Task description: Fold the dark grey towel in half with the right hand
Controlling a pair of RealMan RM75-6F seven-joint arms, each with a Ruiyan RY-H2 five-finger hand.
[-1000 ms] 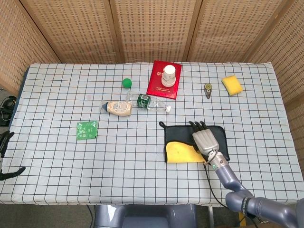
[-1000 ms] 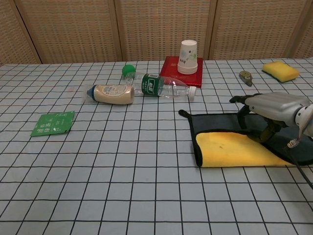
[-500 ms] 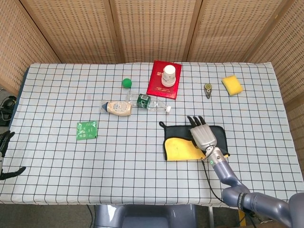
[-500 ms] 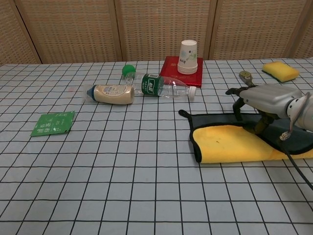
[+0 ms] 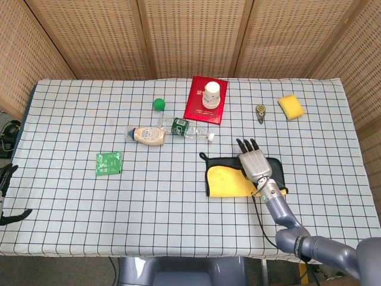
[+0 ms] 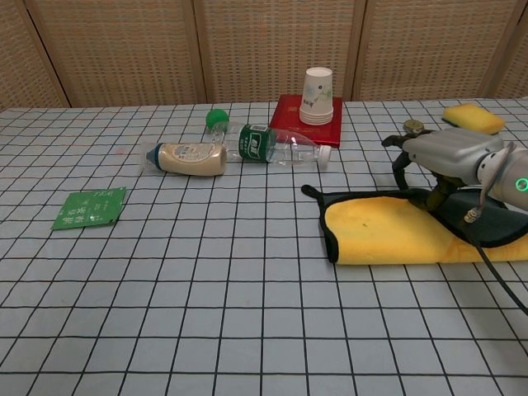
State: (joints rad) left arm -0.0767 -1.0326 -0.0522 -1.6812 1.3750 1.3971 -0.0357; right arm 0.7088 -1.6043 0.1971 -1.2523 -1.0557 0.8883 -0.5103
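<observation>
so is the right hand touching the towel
Touching. In the chest view the right hand has its fingers down on the towel, pinching the folded-over yellow side.

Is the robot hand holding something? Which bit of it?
The right hand grips the dark grey towel by the edge of the flap folded over, yellow side up. The left hand holds nothing visible.

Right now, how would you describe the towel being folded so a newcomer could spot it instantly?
On the checked table, look at the near right part, under the right hand. The towel lies there, dark grey outside with its yellow inner face turned up. It is the only cloth; the yellow sponge sits apart at the far right.
</observation>
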